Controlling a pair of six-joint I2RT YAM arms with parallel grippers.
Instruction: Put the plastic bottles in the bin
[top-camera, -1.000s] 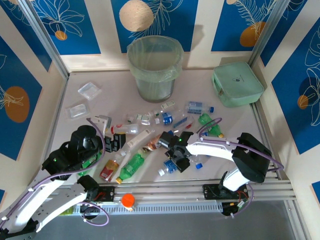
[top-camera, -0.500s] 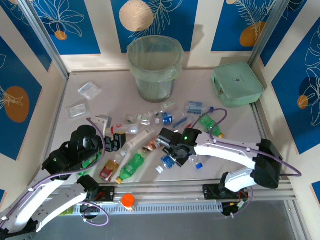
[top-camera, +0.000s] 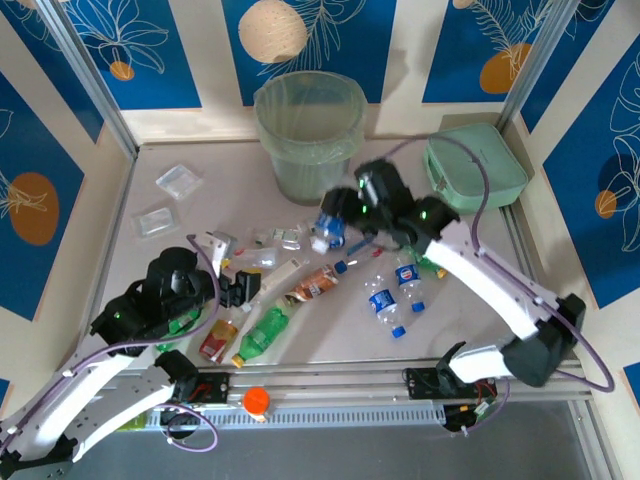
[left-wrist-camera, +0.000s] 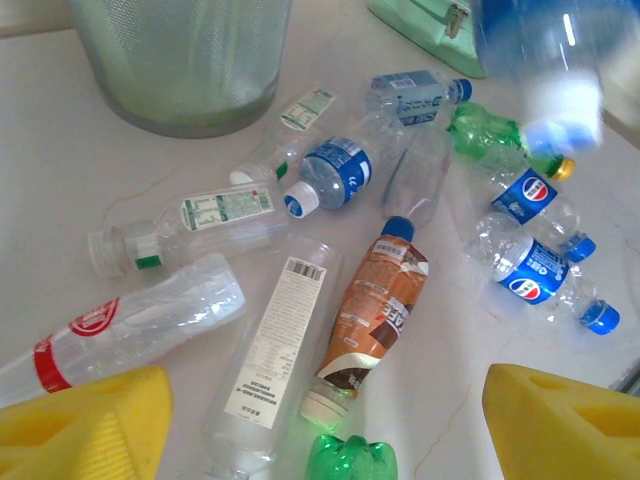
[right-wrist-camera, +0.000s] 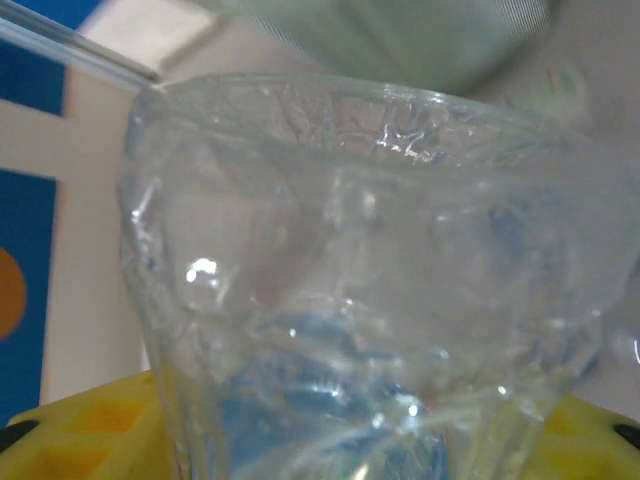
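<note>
Top external view: a pale worktop (top-camera: 240, 190) with a round, pale green bin (top-camera: 310, 165) standing at the back, lined with a thin clear bag. The right arm reaches across toward it. The right pincer (top-camera: 343, 212) sits just in front of the bin's base, a little to its right.

Right wrist view: yellow fingers (right-wrist-camera: 70, 440) are closed on a crumpled clear bottle (right-wrist-camera: 370, 280) with blue showing low inside it. The blurred green of the bin lies beyond. In the left wrist view, this bottle is a blue and white blur in the upper right corner, up off the worktop.

The left pincer (top-camera: 232, 288) hangs high over the near left of the worktop, its jaws wide apart and holding nothing.

Other bottles lie scattered on the worktop in front of the bin:
- A pair of blue-labelled bottles (top-camera: 385, 305) lies side by side near the right arm.
- A brown bottle (top-camera: 315, 285) lies at the centre, just beside a long clear bottle (left-wrist-camera: 275, 360) with a white label.
- A green bottle (top-camera: 262, 333) and a red-labelled bottle (top-camera: 218, 340) lie near the front edge.
- A blue-capped bottle (left-wrist-camera: 335, 170) lies closer to the bin.

A flat mint green box (top-camera: 475, 165) sits at the back right. Two clear trays (top-camera: 178, 180) sit at the back left.
</note>
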